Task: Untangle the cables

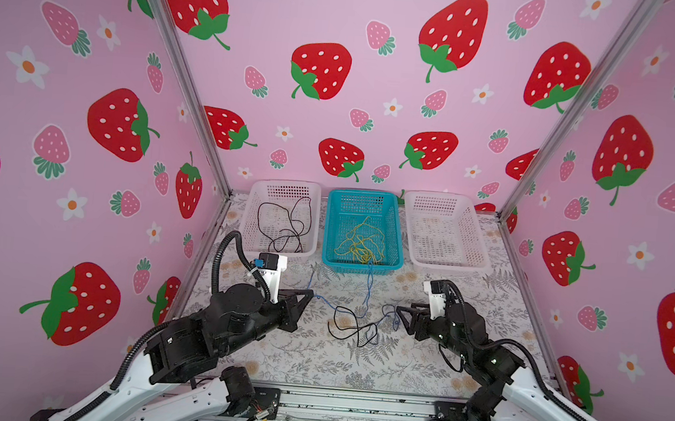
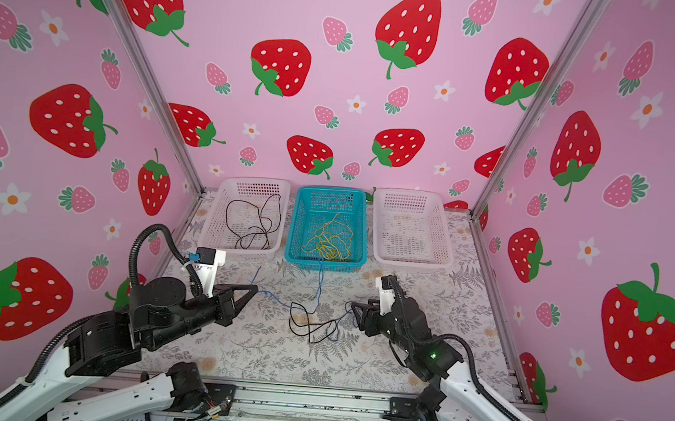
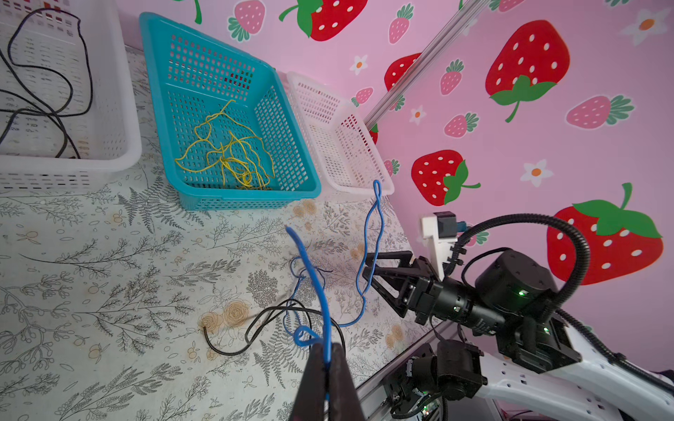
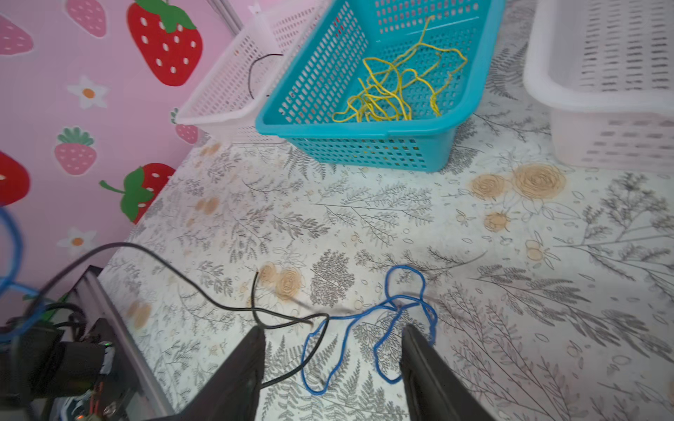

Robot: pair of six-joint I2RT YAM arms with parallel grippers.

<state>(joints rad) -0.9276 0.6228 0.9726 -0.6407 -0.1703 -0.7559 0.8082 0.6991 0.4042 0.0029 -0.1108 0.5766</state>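
Observation:
A blue cable [image 1: 369, 293] lies looped across the floral table, crossing a black cable [image 4: 253, 291] at the middle front. My left gripper [image 3: 328, 350] is shut on one strand of the blue cable [image 3: 313, 269], high above the table on the left [image 1: 312, 292]. My right gripper [image 4: 332, 330] stands open just over the blue loops [image 4: 364, 313], with nothing between its fingers. A yellow cable [image 1: 360, 242] lies bunched in the blue basket [image 1: 360, 265]. Another black cable [image 1: 284, 223] lies in the left white basket [image 1: 284, 184].
A white basket [image 1: 443, 264] with nothing in it stands at the back right. All three baskets line the back wall. Metal frame posts and pink strawberry walls close in the table on three sides. A metal rail runs along the front edge.

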